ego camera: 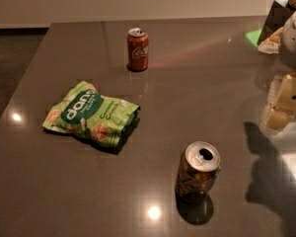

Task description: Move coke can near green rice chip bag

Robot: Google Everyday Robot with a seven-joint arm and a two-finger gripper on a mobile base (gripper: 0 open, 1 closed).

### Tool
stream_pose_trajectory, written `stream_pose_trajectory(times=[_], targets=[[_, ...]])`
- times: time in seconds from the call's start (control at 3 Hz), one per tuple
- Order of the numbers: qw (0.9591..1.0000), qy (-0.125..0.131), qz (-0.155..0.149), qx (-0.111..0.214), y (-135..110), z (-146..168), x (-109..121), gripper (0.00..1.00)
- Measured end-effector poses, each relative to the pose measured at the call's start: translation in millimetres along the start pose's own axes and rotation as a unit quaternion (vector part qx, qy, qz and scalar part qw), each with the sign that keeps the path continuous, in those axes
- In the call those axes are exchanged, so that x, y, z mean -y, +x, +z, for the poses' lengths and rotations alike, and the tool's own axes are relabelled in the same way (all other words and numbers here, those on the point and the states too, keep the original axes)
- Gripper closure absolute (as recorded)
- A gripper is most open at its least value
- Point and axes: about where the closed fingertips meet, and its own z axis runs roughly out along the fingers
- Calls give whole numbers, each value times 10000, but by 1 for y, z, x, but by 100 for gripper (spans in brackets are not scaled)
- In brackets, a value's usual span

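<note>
Dim, warm-toned scene. The dark glossy table (227, 107) returns two small round glare spots, one at the left edge and one near, beside the gold-brown can (198, 172). A pale overexposed patch lies at the near right edge. The gripper (282, 110) hangs at the right edge above the table, with a broad dark shadow spreading nearer on the surface. The green rice chip bag (91, 113) shades its near-right side. A faint reddish streak runs right from the coke can (138, 49).
</note>
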Motion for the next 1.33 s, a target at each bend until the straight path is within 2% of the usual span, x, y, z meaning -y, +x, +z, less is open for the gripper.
stream_pose_trajectory(times=[0.33, 0.67, 1.0, 1.33], targets=[[10000, 1, 0, 0, 0, 0, 0, 0], [9997, -126, 117, 198, -11, 5, 13, 0], [9982, -226, 222, 508, -35, 21, 42, 0], [9970, -203, 215, 709, -70, 45, 73, 0]])
